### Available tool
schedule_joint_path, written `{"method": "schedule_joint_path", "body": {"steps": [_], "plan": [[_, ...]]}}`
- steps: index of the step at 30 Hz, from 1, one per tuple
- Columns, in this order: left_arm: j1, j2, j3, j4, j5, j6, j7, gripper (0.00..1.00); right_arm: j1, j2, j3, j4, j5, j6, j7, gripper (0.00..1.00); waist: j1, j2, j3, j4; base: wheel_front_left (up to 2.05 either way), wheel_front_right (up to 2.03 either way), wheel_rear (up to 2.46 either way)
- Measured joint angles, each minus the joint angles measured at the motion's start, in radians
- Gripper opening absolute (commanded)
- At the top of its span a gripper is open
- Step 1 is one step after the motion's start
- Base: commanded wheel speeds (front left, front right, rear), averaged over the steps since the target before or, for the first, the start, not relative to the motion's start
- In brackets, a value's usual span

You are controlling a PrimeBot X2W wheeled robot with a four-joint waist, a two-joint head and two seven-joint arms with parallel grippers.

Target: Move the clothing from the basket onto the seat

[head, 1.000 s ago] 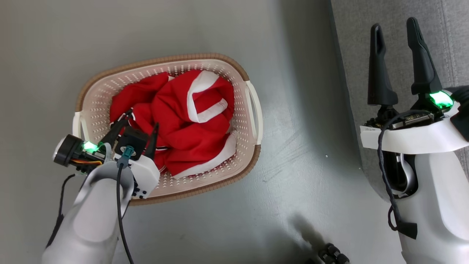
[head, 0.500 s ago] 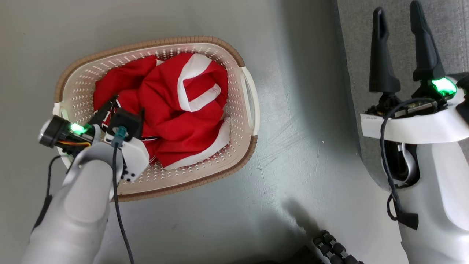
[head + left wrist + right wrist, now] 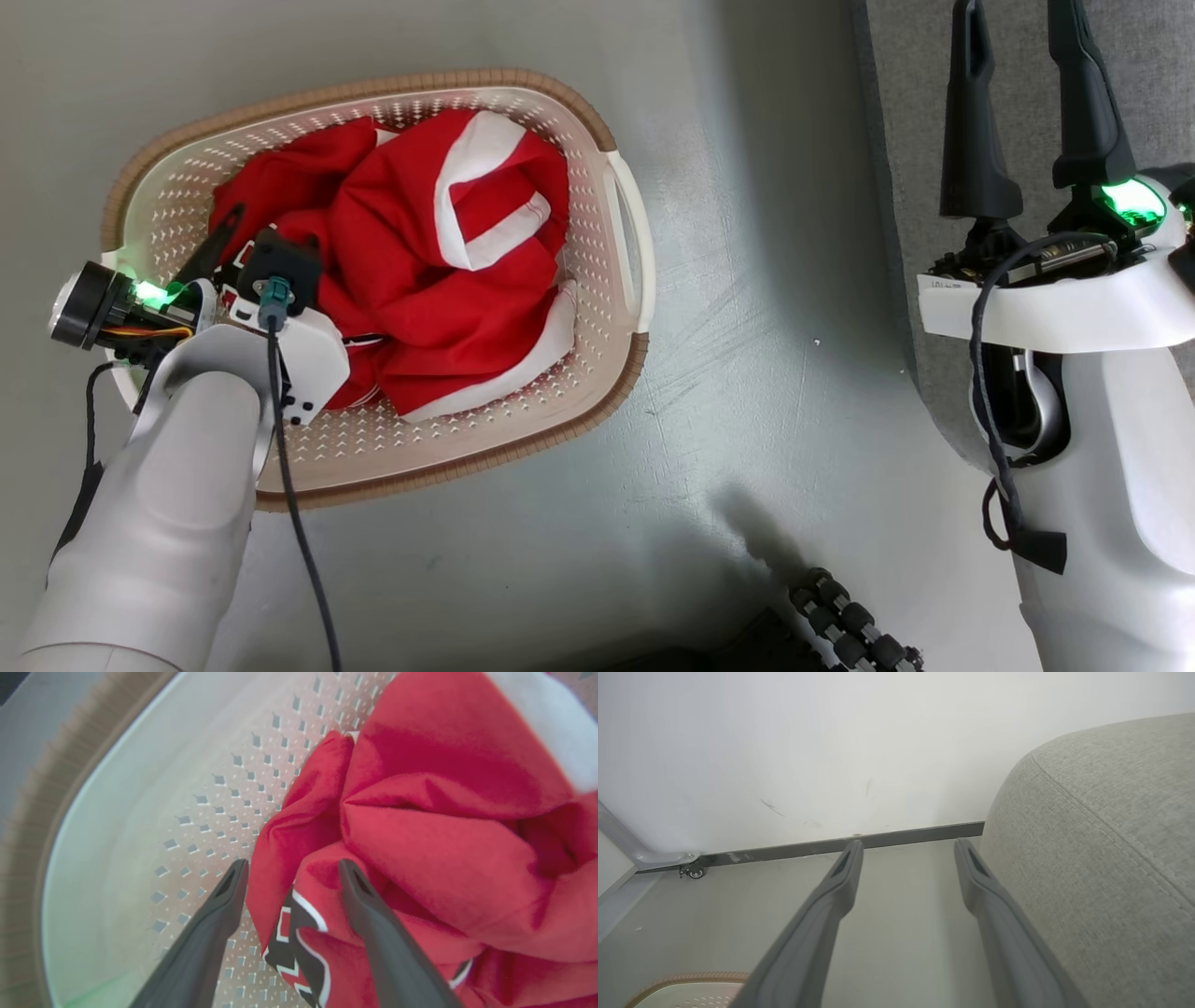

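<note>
Red clothing (image 3: 420, 826) now lies between the lowered, spread left jaws, seemingly ungripped; right jaws spread too.

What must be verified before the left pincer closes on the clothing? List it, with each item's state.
1. Opening of the left pincer: ok, its fingers are spread wide.
2. Fabric between its fingers: ok, a fold of the red clothing, with lettering on it, sits in the gap.
3. Fingers clear of the basket wall: cannot tell, one finger lies close to the perforated plastic.
4. All clothing inside the basket: ok, none hangs over the rim.
5. State of the right pincer: ok, open, holding nothing, beside the seat.
</note>
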Motion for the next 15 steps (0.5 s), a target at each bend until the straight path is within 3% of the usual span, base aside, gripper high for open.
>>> {"method": "schedule_joint_path", "body": {"steps": [15], "plan": [[-0.041, -0.011, -0.051, 0.075, 0.043, -0.011, 0.065, 1.00, -0.018, 0.000, 0.018, 0.008, 0.018, 0.000, 0.000, 1.00, 0.0000, 0.0000, 0.007, -0.013, 0.00, 0.00, 0.00]]}}
